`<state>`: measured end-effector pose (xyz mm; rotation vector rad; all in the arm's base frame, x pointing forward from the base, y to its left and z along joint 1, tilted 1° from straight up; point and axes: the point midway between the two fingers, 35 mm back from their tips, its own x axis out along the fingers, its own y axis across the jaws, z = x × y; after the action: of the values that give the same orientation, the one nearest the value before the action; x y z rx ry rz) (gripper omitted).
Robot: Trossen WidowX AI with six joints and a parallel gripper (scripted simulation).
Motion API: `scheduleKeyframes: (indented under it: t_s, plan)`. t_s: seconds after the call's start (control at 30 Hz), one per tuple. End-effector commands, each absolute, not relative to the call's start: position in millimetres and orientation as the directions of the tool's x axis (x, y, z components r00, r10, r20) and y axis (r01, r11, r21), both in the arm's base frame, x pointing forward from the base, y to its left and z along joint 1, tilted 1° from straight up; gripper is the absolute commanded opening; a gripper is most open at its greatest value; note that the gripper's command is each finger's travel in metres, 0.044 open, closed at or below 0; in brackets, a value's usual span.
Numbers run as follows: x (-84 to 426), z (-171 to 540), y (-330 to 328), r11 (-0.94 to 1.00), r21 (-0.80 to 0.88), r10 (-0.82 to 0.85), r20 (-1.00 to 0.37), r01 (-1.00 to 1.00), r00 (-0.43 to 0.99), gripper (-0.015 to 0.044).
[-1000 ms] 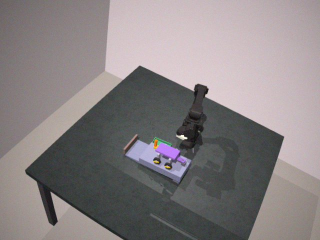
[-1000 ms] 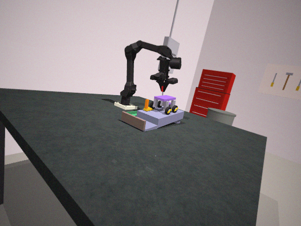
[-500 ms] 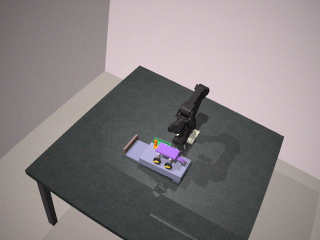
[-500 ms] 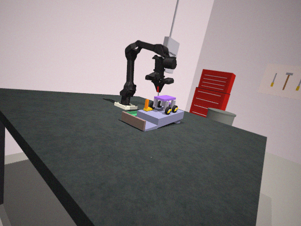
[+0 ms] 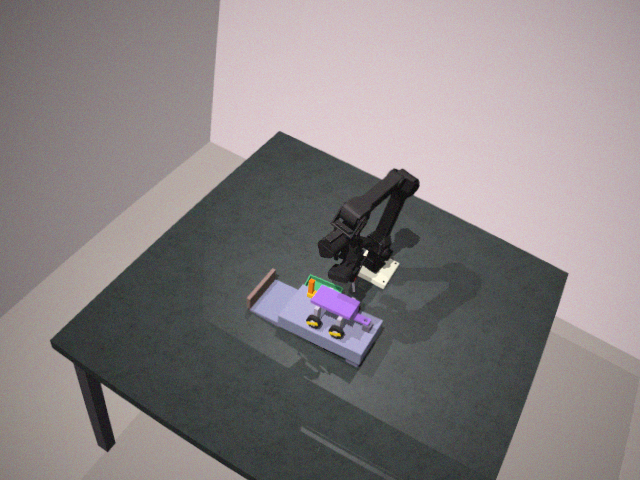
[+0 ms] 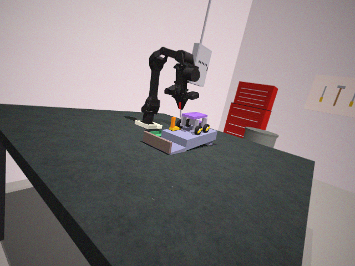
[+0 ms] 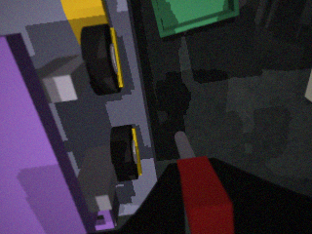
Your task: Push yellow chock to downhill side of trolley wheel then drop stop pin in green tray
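Dark table (image 5: 206,289) (image 6: 172,183), centre of the top view: we judge pin transfer in hand, fingers clamped on the stop pin (image 5: 354,285) (image 6: 179,106) (image 7: 205,187). Next we carry it toward the green tray (image 5: 330,283) (image 6: 156,133) (image 7: 195,24), upper right in the wrist view.

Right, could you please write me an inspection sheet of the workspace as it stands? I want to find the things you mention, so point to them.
Surface: dark green-grey table (image 5: 206,248) (image 6: 160,183), pale reflections on it.
Ramp: lavender block (image 5: 310,333) (image 6: 197,139), brown end board (image 5: 261,288) (image 6: 157,142) at its low end.
Trolley: purple-topped, black-wheeled trolley (image 5: 334,302) (image 6: 194,115) (image 7: 29,146), on the ramp.
Chock: yellow-based chock with orange upright handle (image 5: 311,287) (image 6: 173,124), by a downhill wheel; contact unclear.
Tray: green open tray (image 5: 330,285) (image 6: 156,133) (image 7: 195,12), beside the ramp.
Hand: black hand (image 6: 179,106) (image 7: 191,169), shut on the red-headed grey stop pin (image 6: 179,108) (image 7: 205,195), clear of the trolley.
Clutter: nothing seen.
Cables: nothing seen.
Surroundings: red drawer cabinet (image 6: 249,111), grey bin (image 6: 259,138), grey wall box (image 6: 201,64).
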<state>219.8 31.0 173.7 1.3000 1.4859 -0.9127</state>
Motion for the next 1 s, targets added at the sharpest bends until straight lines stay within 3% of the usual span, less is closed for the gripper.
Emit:
scheduleKeyframes:
  t_s: [0.0,0.67,0.97]
  plan:
    - [222,170,18,0.168,0.034,0.294,-0.956,0.985,-0.017,0.0]
    - [230,154,-58,0.168,0.033,0.287,-0.958,0.985,-0.016,0.0]
    - [230,153,-62,0.104,0.018,0.274,-0.962,0.994,-0.012,0.0]
